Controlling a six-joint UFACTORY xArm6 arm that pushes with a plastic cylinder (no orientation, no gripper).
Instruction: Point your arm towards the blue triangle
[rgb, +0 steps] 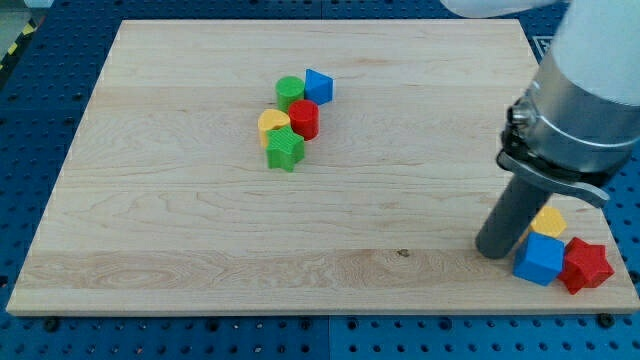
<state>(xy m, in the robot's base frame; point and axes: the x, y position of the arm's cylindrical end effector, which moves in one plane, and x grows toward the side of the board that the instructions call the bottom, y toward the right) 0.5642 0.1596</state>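
Partly hidden behind the rod (513, 215): the yellow block (550, 221), shape unclear. Overlapped at three o'clock by the red cylinder (304, 119): the yellow heart (270, 123). Cut off at twelve and three o'clock: the arm housing (590, 90).

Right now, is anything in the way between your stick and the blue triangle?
No, nothing visible. My tip sits at the view's lower right, beside the blue cube. The blue triangle is up and to the view's left, in a cluster beside the green cylinder and red cylinder. Only bare board lies between.
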